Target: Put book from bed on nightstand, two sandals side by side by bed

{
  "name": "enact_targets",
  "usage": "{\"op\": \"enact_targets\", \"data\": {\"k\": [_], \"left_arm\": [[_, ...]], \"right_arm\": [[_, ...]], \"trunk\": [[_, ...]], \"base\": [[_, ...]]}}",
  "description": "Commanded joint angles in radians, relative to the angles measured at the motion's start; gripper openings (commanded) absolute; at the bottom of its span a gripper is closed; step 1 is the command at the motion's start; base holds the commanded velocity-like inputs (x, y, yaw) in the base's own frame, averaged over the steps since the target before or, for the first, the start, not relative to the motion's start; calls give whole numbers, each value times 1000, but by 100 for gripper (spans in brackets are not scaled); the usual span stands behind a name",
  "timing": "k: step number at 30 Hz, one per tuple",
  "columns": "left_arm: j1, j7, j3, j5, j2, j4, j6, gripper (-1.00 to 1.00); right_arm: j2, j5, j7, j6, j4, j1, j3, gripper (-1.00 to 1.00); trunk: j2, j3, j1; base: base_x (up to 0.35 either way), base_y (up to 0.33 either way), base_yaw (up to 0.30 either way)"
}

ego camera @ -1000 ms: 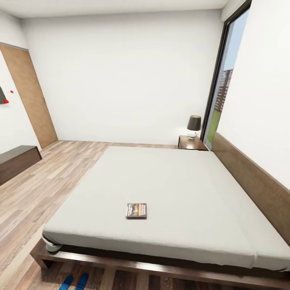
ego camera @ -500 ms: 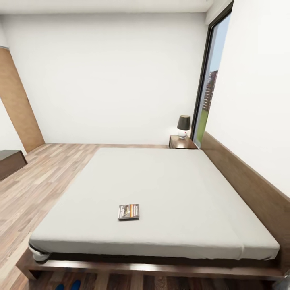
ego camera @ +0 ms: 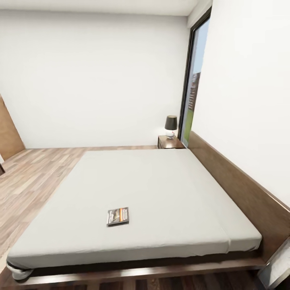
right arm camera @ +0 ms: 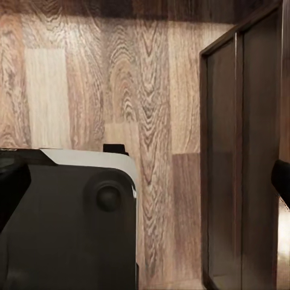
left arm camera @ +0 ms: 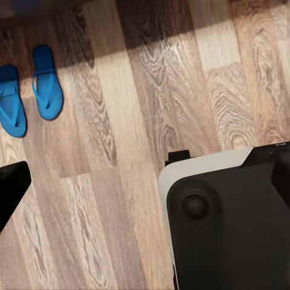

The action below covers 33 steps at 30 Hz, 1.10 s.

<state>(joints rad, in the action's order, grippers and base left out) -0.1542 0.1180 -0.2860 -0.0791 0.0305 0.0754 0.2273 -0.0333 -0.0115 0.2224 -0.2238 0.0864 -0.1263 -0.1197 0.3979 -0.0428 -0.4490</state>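
The book [ego camera: 118, 216], dark with an orange band, lies flat on the pale mattress of the bed [ego camera: 161, 189], near its front left part. A nightstand [ego camera: 170, 142] stands at the far corner beside the headboard, by the window. Two blue sandals [left arm camera: 29, 90] lie side by side on the wood floor in the left wrist view. My left gripper [left arm camera: 145, 187] and right gripper [right arm camera: 145, 184] hang over the floor beside my dark base, fingers spread to the picture edges, holding nothing.
A dark-shaded lamp [ego camera: 170, 125] occupies the nightstand's top. The long headboard [ego camera: 237, 189] runs along the right wall. A dark wooden furniture panel [right arm camera: 241, 157] stands close to my right gripper. Open plank floor [ego camera: 28, 181] lies left of the bed.
The head camera has turned right, so the whole picture slid left. Door and wall cabinet have nearly left, and the sandals at the bottom edge have left, the head view. The book has not moved on the bed.
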Motion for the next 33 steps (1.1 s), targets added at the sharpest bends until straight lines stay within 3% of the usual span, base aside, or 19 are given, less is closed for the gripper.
{"op": "enact_targets", "data": {"k": [1,33], "left_arm": [[-1,3,-9,-8,0,0,3,100],[-1,3,-8,-10,0,0,4,100]], "right_arm": [[0,-1,6,-2,-1,-1,-8,100],[0,-1,6,-2,-2,-1,-8,100]], "trunk": [[2,-2,-1],[2,-2,-1]], "base": [[226,0,-52],[91,-5,-7]]}}
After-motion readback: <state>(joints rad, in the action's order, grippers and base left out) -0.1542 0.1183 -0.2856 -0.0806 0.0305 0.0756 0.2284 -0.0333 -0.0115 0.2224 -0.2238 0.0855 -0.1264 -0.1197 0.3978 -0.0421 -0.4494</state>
